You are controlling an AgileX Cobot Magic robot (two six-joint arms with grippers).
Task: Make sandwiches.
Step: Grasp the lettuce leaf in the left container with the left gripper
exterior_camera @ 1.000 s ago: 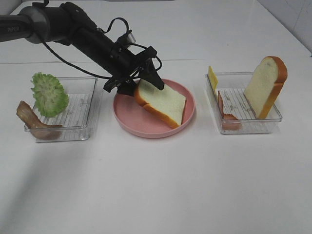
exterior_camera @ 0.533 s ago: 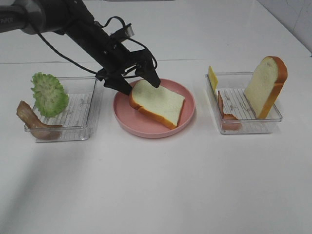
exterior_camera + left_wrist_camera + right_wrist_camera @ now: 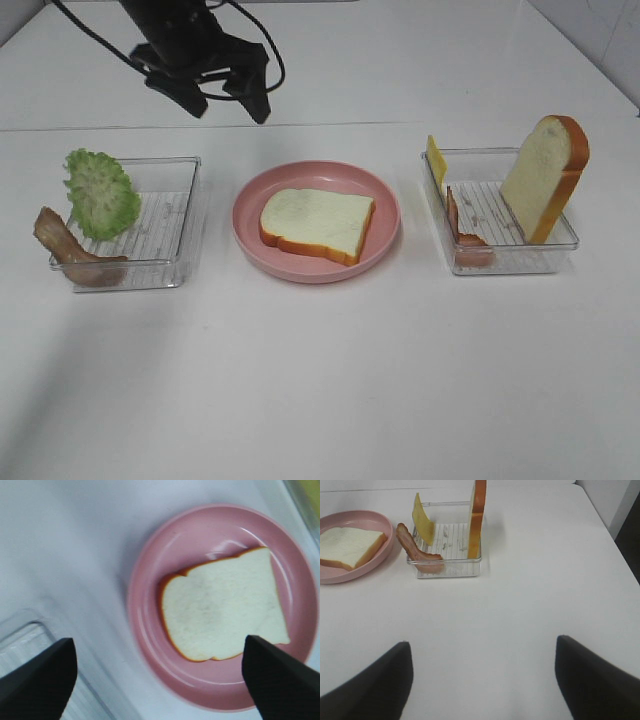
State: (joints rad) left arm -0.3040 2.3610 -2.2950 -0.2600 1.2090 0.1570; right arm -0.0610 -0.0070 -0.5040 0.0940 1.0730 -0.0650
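Basically, left hand (image 3: 227,102): raised well above the back of the bench (image 3: 330,380), fingers spread wide, nothing gripped.
Right hand (image 3: 482,642): seen only from its own wrist camera, parted wide over bare bench, nothing held between the fingers.
Bread slice (image 3: 315,222): laid flat on the pink plate (image 3: 390,212), white face up with orange-brown crust around it, clear of both hands.
Pink plate: set mid-bench between the two clear trays.
Left tray (image 3: 165,225): lettuce (image 3: 100,193) is propped upright at its outer side, and a bacon strip (image 3: 65,250) is draped by the same side, just beside the lettuce.
Right tray (image 3: 500,262): a second bread slice (image 3: 545,175) is stood on edge, leaning at the outer side.
Cheese slice (image 3: 436,160): stuck upright in the right tray's far corner on the plate side.
Second bacon strip (image 3: 465,235): laid along that same wall, near the cheese.
Sandwich so far: just the one slice on the plate, nothing stacked on it.
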